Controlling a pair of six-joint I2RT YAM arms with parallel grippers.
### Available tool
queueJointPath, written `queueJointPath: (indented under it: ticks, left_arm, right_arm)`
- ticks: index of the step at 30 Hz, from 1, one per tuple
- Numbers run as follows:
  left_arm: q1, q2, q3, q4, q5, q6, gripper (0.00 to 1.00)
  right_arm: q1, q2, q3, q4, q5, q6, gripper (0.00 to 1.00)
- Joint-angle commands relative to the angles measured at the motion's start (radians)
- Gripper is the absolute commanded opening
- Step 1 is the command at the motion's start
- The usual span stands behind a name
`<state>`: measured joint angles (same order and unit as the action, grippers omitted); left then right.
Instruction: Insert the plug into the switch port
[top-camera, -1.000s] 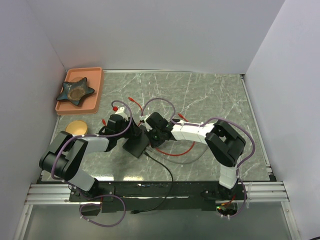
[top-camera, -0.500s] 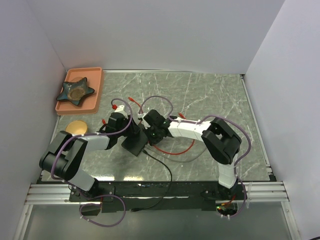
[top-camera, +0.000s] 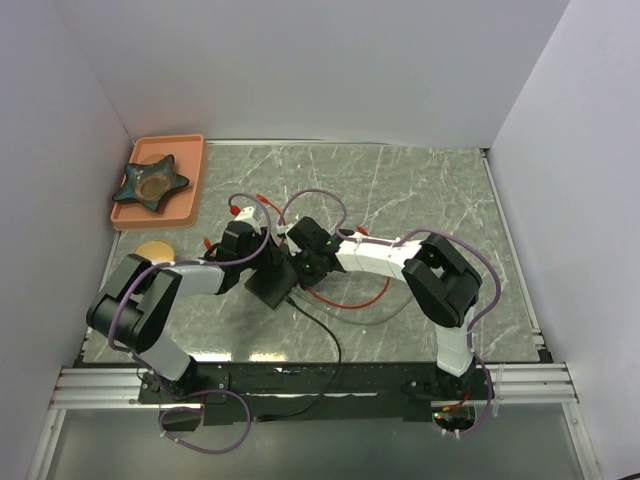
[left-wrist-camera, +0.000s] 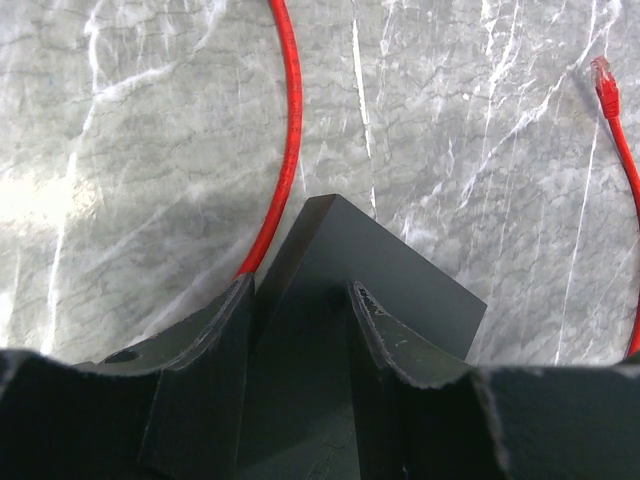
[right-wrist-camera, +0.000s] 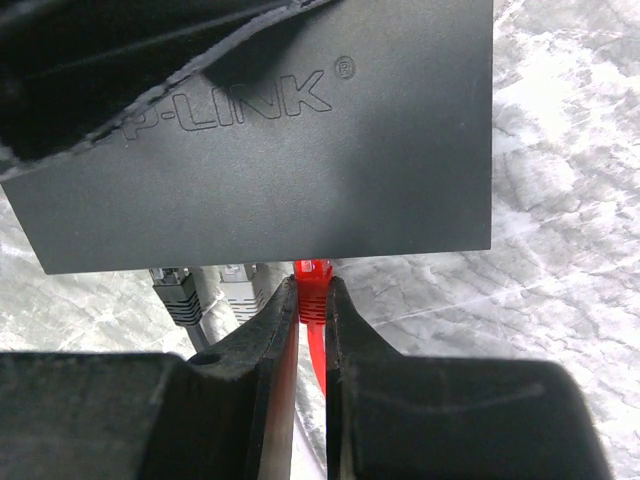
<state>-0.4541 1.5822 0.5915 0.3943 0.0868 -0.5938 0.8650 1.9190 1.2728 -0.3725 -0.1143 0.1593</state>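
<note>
The switch is a flat matte-black box (top-camera: 268, 288) with a brand name on its top (right-wrist-camera: 300, 150). My left gripper (top-camera: 263, 262) is shut on the box, which fills the gap between its fingers (left-wrist-camera: 300, 292). My right gripper (right-wrist-camera: 311, 292) is shut on the red plug (right-wrist-camera: 313, 274). The plug's tip touches the box's near edge, just right of a grey plug (right-wrist-camera: 232, 282) and a black plug (right-wrist-camera: 172, 288) seated there. The switch port itself is hidden under that edge. In the top view my right gripper (top-camera: 298, 272) meets the box from the right.
The plug's red cable (top-camera: 352, 302) loops right of the box, and a black cable (top-camera: 325, 335) runs toward the near edge. Another red cable (left-wrist-camera: 291, 130) and a loose red plug (left-wrist-camera: 603, 78) lie beyond the box. At far left stand an orange tray (top-camera: 196, 180) with a star-shaped dish (top-camera: 150, 182) and a yellow disc (top-camera: 152, 250).
My right gripper has carried the red plug forward up to the box's edge. The left arm has shifted slightly forward with the box.
</note>
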Motion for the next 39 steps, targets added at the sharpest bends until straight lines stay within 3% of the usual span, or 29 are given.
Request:
queueJointPath:
  ticks: [1,3,11,14,19,30,36,39]
  left_arm:
    - [-0.126,0.070,-0.010,-0.120,0.379,-0.067,0.34]
    - [-0.126,0.084,-0.007,-0.101,0.409,-0.072,0.30]
    - [-0.127,0.084,-0.009,-0.110,0.424,-0.063,0.29]
    - [-0.126,0.075,-0.005,-0.129,0.400,-0.058,0.30]
    - [-0.120,0.027,-0.013,-0.153,0.311,-0.066,0.41]
    - [-0.014,-0.099,-0.076,-0.232,0.090,-0.156,0.71]
    - [0.038,-0.215,-0.120,-0.297,-0.033,-0.195,0.81]
    - [0.057,-0.287,-0.140,-0.316,-0.070,-0.218,0.85]
  right_arm:
    - [-0.009,-0.077,0.073,0.606,0.030,0.040,0.00]
    - [-0.009,-0.080,0.062,0.616,0.028,0.042,0.00]
    - [-0.009,-0.078,0.031,0.653,0.039,0.031,0.00]
    - [-0.011,-0.077,0.051,0.614,0.035,0.032,0.00]
    - [-0.009,-0.107,0.036,0.552,0.053,0.031,0.00]
    - [-0.009,-0.150,-0.069,0.429,0.096,0.026,0.32]
    - [-0.011,-0.150,-0.075,0.345,0.113,0.002,0.53]
    - [-0.009,-0.156,-0.070,0.320,0.142,-0.006,0.59]
